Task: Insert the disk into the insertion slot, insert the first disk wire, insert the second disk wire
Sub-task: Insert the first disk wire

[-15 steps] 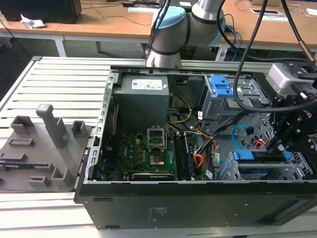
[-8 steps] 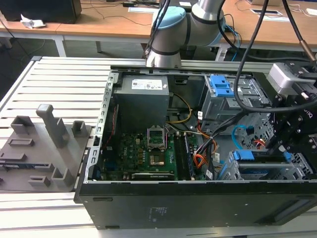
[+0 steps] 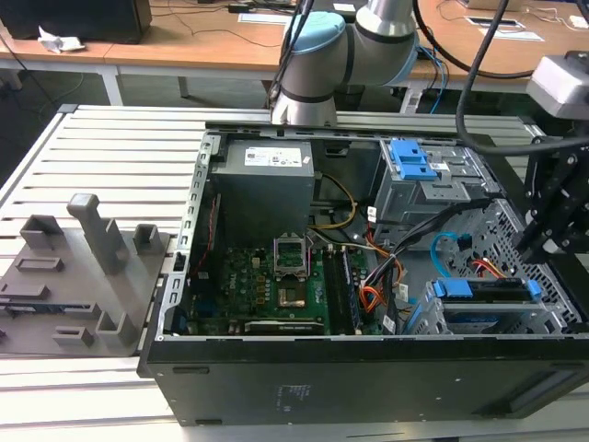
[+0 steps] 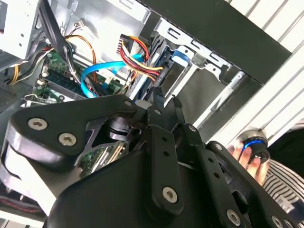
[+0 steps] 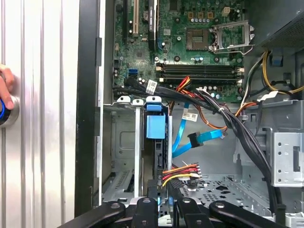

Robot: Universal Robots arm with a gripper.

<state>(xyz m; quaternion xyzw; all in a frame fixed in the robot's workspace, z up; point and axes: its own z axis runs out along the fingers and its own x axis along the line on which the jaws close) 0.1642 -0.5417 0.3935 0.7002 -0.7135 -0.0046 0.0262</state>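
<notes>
Black gripper is hovering by thin orange-red wire bundle at the blue-framed disk, probably to seat its plug; I cannot tell its grip.

An open black computer case lies on the slatted table, holding a green motherboard and grey power supply; a grey fixture block sits beside it.

Insertion slot — matt grey sheet metal
</notes>
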